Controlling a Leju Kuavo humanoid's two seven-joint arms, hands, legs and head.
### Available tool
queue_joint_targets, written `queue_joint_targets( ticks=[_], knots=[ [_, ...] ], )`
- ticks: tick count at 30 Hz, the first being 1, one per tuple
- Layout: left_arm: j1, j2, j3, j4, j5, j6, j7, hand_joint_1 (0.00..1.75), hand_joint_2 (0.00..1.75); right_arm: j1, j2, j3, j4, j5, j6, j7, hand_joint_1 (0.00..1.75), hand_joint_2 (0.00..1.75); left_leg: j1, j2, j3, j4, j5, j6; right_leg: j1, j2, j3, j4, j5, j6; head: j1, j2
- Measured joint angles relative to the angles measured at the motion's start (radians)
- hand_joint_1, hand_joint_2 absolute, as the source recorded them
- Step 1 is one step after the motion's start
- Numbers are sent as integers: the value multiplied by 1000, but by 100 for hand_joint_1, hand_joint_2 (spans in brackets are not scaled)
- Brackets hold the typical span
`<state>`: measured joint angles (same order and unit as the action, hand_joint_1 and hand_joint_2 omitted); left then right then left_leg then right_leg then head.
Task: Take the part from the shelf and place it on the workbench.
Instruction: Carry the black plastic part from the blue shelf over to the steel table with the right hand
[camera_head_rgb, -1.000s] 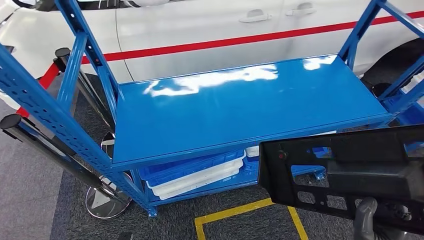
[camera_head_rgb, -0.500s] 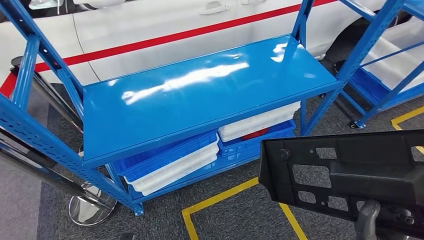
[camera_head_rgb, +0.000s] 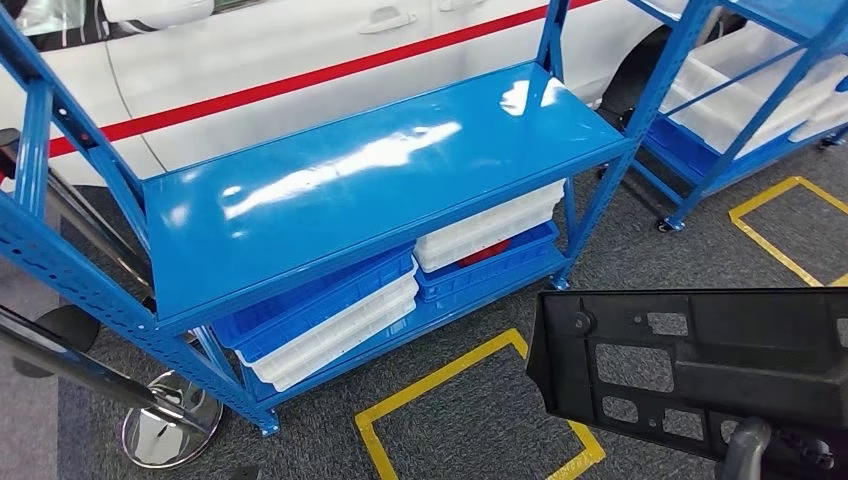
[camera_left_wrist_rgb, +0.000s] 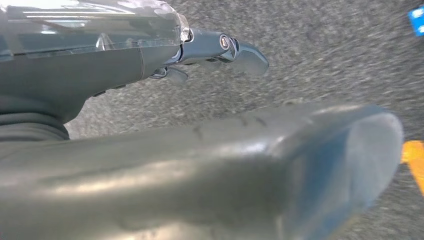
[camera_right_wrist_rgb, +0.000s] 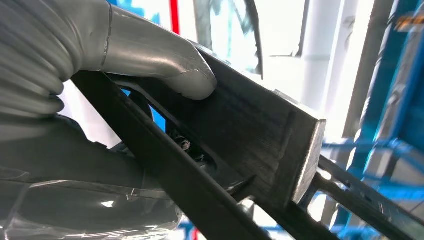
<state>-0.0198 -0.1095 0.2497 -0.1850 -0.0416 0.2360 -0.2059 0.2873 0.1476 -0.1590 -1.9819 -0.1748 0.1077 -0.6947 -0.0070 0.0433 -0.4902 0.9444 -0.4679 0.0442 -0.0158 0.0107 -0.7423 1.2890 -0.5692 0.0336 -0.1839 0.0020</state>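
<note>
I have the flat black plastic part with its rectangular cut-outs (camera_head_rgb: 700, 375) clamped in my right hand (camera_head_rgb: 745, 445), down at about five o'clock in my head view; the wrist camera shows my thick grey thumb (camera_right_wrist_rgb: 185, 75) pressed over one ribbed edge of the panel, the darker fingers hidden beneath it. My left hand (camera_left_wrist_rgb: 220, 47) hangs over the grey carpet, fingers apart, holding nothing.

The part is already off the glossy blue metal shelf (camera_head_rgb: 370, 185), which stands at eleven o'clock, well apart from the panel. Blue and white plastic trays (camera_head_rgb: 330, 315) sit on its lower tier, and a second blue rack (camera_head_rgb: 740, 110) stands at two o'clock. I cannot see a workbench, so I judge I am partway through the carry.

The risks, as I read them: I grip the long panel near one edge, so most of it sticks out unsupported, and a swing or a hard step could lever it out from under my thumb. Its free end could also catch a blue upright (camera_head_rgb: 600, 190) if I turn too close. The chrome stanchion base (camera_head_rgb: 170, 430) at eight o'clock could trip me.
</note>
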Motion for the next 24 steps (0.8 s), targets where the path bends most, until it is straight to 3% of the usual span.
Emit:
queue_joint_targets(
  ticks=[2, 3, 4, 5, 6, 7, 8, 10, 11, 12, 14, 16, 18, 19, 20, 21, 22, 24],
  knots=[
    [-1, 0, 3, 0, 4, 2, 1, 0, 0, 0, 6, 3, 9, 8, -3, 0, 175, 175, 1, 9, -9, 5, 3, -3, -6, -3, 13, -4, 14, 5, 0, 0],
    [-2, -1, 8, 0, 7, 5, 3, 0, 0, 0, 13, 7, 20, 17, -6, 1, 175, 175, 4, 22, -21, 15, 5, -7, -14, -10, 48, -39, 37, 13, 0, 0],
    [-7, -4, 18, 0, 16, 19, 7, 0, 0, -9, 25, 22, 46, 30, -9, 1, 175, 175, 6, 42, -40, 32, 9, -20, -17, -27, 98, -104, 54, 11, -1, 0],
    [-12, -10, 32, 0, 28, 39, 11, 0, 0, -22, 38, 46, 81, 46, -12, 2, 175, 175, 11, 57, -61, 54, 9, -39, -20, -37, 143, -172, 77, 2, -3, 0],
    [-17, -16, 45, -1, 38, 60, 14, 0, 0, -38, 47, 70, 111, 56, -11, 2, 175, 175, 14, 54, -79, 79, -4, -55, -18, -43, 172, -231, 87, -15, -4, 0],
    [-19, -22, 58, -1, 50, 83, 16, 0, 0, -58, 54, 97, 140, 66, -11, 2, 175, 175, 17, 40, -98, 118, -32, -69, -13, -42, 176, -262, 90, -36, -5, 0],
    [-18, -28, 66, -1, 57, 98, 16, 0, 0, -72, 57, 118, 158, 72, -10, 2, 175, 175, 20, 12, -118, 169, -73, -73, -10, -27, 161, -263, 103, -49, -5, 0],
    [-15, -34, 77, -1, 65, 121, 15, 0, 0, -93, 59, 152, 182, 77, -10, 2, 175, 175, 19, -26, -160, 298, -155, -68, 0, -2, 137, -263, 121, -59, -5, 0],
    [-14, -36, 83, -1, 69, 133, 15, 0, 0, -99, 60, 167, 194, 79, -10, 2, 175, 175, 18, -32, -168, 340, -173, -62, 6, 11, 126, -262, 130, -62, -5, 0],
    [-14, -39, 89, -1, 73, 145, 15, 0, 0, -105, 60, 180, 206, 80, -10, 2, 175, 175, 15, -35, -159, 346, -169, -56, 11, 25, 116, -261, 138, -63, -5, 0],
    [-15, -44, 100, -1, 83, 167, 16, 0, 0, -119, 59, 201, 229, 81, -9, 2, 175, 175, 7, -47, -86, 243, -117, -37, 18, 53, 101, -260, 153, -64, -5, 0],
    [-17, -48, 110, -1, 91, 180, 17, 0, 0, -135, 60, 221, 248, 82, -9, 1, 175, 175, 0, -84, -6, 106, -79, -21, 20, 77, 90, -260, 168, -59, -5, 0],
    [-19, -52, 120, -1, 98, 184, 18, 0, 0, -148, 60, 237, 265, 83, -9, 1, 175, 175, -6, -104, 18, 54, -71, -15, 16, 93, 84, -262, 182, -49, -5, 0],
    [-19, -55, 123, -1, 99, 184, 18, 0, 0, -153, 60, 243, 274, 84, -9, 1, 175, 175, -8, -97, 17, 50, -63, -15, 14, 103, 82, -264, 189, -41, -5, 0],
    [-20, -58, 125, -1, 100, 184, 18, 0, 0, -156, 61, 247, 281, 84, -10, 1, 175, 175, -7, -88, 17, 43, -57, -13, 14, 103, 80, -264, 193, -36, -5, 0],
    [-21, -60, 127, -1, 100, 183, 18, 0, 0, -159, 61, 251, 288, 84, -10, 1, 175, 175, -5, -77, 19, 35, -49, -9, 17, 89, 76, -258, 187, -32, -5, 0],
    [-20, -62, 129, -1, 100, 183, 18, 0, 0, -163, 61, 254, 293, 85, -11, 1, 175, 175, -2, -64, 18, 28, -41, -4, 19, 67, 64, -235, 168, -28, -4, 0],
    [-17, -65, 135, -1, 100, 182, 18, 0, 0, -172, 60, 260, 305, 86, -11, 0, 175, 175, 0, -37, 12, 23, -31, 0, 17, 16, 18, -128, 97, -20, -4, 0]
  ],
)
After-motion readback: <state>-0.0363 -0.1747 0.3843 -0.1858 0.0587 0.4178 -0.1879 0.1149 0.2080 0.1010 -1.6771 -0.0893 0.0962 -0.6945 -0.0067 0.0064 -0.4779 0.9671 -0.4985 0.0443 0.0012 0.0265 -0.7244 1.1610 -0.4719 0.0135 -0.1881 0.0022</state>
